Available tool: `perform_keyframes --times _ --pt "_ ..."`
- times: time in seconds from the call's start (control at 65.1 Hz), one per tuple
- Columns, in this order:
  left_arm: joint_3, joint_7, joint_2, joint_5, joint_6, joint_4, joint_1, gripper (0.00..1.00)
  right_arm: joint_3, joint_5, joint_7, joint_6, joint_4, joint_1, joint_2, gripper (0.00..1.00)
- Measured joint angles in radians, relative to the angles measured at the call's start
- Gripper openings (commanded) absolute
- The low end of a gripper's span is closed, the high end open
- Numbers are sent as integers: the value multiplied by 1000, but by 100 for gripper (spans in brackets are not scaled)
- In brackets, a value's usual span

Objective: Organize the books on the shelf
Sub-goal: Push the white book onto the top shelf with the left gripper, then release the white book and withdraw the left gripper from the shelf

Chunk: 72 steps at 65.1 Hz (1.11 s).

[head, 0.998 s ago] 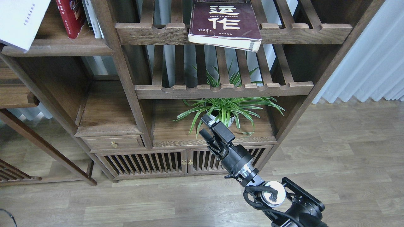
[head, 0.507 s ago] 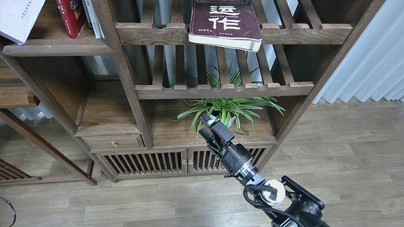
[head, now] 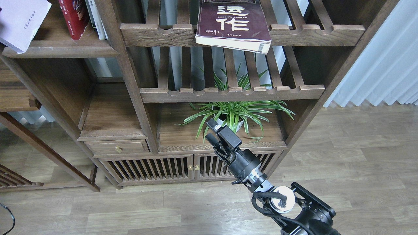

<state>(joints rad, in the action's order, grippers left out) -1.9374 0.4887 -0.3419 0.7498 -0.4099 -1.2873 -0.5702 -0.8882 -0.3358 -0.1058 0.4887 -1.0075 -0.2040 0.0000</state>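
The pale white-lavender book [head: 19, 23] hangs tilted at the top left, its lower corner over the front edge of the dark plank shelf [head: 62, 49]. What holds it is out of view. The red book [head: 73, 16] stands leaning on that shelf. The maroon book with white characters [head: 233, 24] lies flat on the upper slatted rack and overhangs its front rail. My right gripper [head: 211, 131] is open and empty, low in front of the plant and far below the books. My left gripper is not in view.
Thin white-spined books [head: 96, 19] stand right of the red book. A potted spider plant [head: 233, 114] sits in the lower compartment just behind my right gripper. A second slatted rack [head: 228, 93] lies above the plant. White curtains [head: 385, 65] hang at the right.
The pale book has shifted and turned a little at the top left. My right gripper has not moved.
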Motion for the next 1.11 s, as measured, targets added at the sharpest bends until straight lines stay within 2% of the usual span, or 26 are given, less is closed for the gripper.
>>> perform_keyframes --times 0.092,0.246,0.353,0.507,0.522,0.614,0.783,1.106 --pt "48 -11 2 29 67 3 0 0 0 0 0 0 3 1 0 96" --pt "126 -92 -2 47 166 24 -32 0 1 0 0 0 4 3 0 96" --pt "151 -152 -4 77 185 65 -75 0 1 0 0 0 9 3 0 96" --pt "177 -205 -5 105 189 128 -134 0 2 0 0 0 16 1 0 96" --pt "192 -233 -6 108 190 152 -152 0 1 0 0 0 17 1 0 96" --pt "223 -266 -8 109 201 184 -174 0 1 0 0 0 18 2 0 96" --pt "286 -295 -30 109 225 244 -227 0 1 0 0 0 18 6 0 96" --pt "364 -300 -83 108 225 338 -293 0 2 0 0 0 18 5 0 97"
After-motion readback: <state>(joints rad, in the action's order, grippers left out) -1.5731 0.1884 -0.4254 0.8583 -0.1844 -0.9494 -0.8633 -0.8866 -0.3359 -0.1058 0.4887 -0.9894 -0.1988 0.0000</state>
